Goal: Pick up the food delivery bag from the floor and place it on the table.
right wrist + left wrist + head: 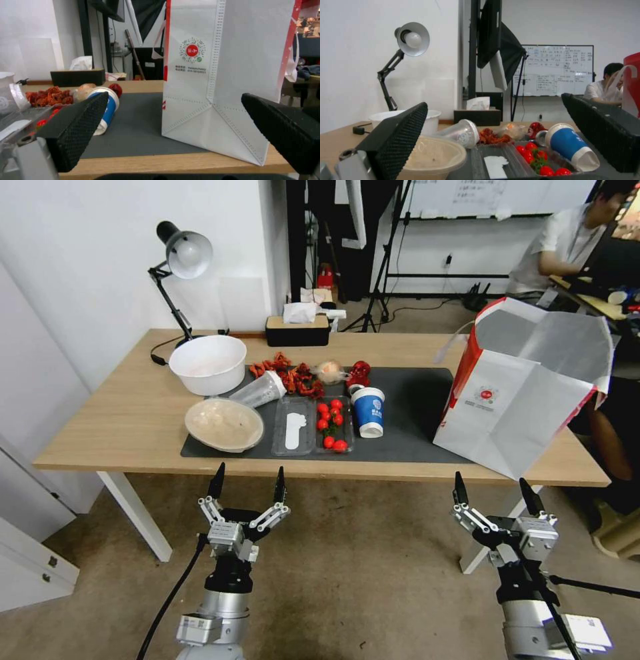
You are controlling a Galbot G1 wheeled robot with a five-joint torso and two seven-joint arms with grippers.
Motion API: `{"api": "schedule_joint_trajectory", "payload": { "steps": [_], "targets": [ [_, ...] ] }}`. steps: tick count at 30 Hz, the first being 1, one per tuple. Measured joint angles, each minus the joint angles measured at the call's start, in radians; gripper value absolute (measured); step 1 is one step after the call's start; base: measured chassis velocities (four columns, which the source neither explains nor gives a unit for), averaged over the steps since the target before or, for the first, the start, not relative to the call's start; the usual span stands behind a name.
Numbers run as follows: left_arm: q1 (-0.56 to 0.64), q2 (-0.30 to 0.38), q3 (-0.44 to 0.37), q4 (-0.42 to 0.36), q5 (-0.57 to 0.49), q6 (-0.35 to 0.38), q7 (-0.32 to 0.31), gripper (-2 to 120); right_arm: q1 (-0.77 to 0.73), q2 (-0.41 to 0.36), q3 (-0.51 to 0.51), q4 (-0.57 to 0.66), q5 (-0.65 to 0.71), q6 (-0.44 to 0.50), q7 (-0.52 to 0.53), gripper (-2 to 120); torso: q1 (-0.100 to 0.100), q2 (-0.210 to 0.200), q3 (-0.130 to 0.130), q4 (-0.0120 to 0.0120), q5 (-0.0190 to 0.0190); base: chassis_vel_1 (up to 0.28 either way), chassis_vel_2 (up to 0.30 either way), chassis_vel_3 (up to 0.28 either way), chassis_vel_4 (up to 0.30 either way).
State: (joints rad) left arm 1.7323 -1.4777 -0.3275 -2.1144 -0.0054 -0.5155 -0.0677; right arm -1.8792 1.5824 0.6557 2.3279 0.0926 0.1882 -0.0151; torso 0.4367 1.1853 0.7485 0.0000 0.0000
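The large boxy white food delivery bag with red side panels (527,393) is being seen standing on the light-wood table (120,430), at its right end, partly on the dark grey mat, while the left gripper (247,481) and right gripper (493,487) are being held before the table, fingers apart, empty.

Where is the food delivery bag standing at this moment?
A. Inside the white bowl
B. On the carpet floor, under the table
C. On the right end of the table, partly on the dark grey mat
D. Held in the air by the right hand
C: the food delivery bag stands upright on the table, its base partly over the dark grey mat, while the right hand hangs open below the table edge, apart from it.
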Motion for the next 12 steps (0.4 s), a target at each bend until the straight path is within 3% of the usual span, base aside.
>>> {"api": "schedule_joint_trajectory", "payload": {
  "steps": [12],
  "targets": [
    [0.0,0.0,0.0,0.0,0.0,0.0,0.0,100,0.0,0.0,0.001,0.0,0.001,0.0,0.0,100,0.0,0.0,0.0,0.0,0.0,0.0,0.0,0.0,0.0]
  ]
}}
